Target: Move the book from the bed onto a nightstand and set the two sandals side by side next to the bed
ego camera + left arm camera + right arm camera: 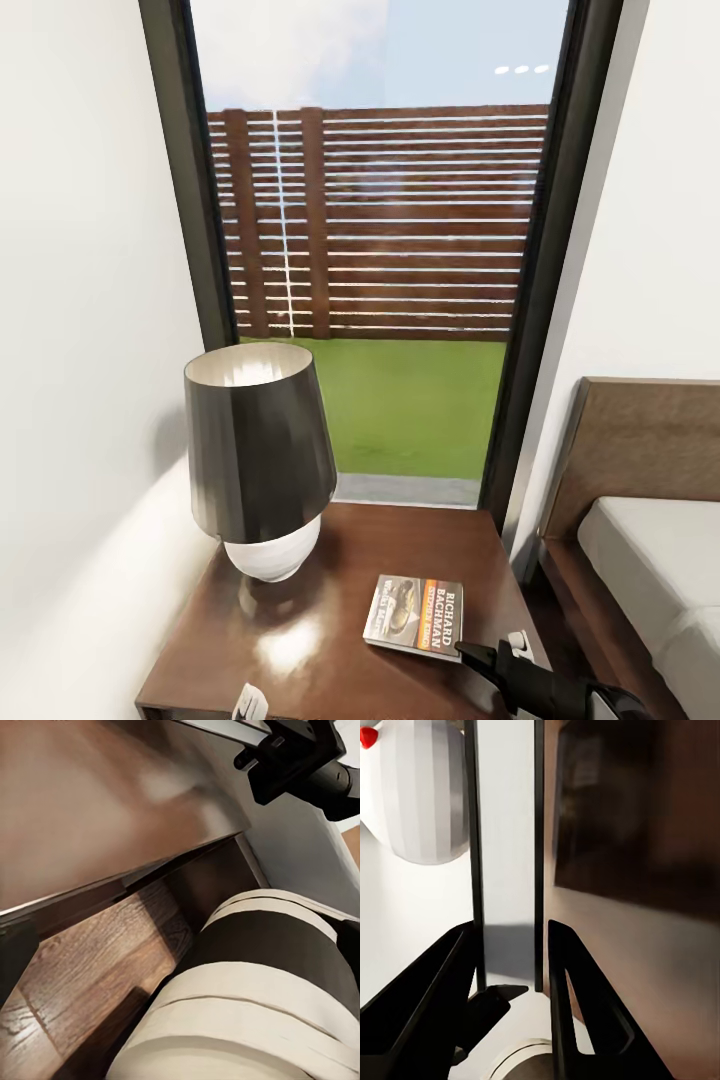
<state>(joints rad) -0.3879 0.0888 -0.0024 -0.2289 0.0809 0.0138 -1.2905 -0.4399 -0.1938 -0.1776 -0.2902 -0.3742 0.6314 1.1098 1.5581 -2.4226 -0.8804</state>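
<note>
The book (415, 615), dark with an orange band, lies flat on the reddish-brown nightstand (330, 560), toward its front right. My right gripper (490, 652) hovers at the book's near right corner. In the right wrist view, this gripper (506, 930) is open, and the book sits between its black fingers (577, 1005). The bed (650, 570), with its pale mattress and brown headboard, stands to the right of the nightstand. In the left wrist view, my left gripper's dark fingers (15, 960) sit far apart at the picture's edges, low over the wood floor (82, 975). The sandals are out of view.
A lamp (260, 450) with a dark shade and white base takes up the nightstand's back left. Behind it is a tall dark-framed window (400, 250), with white walls on either side. My own banded trunk (262, 982) sits close to the left gripper.
</note>
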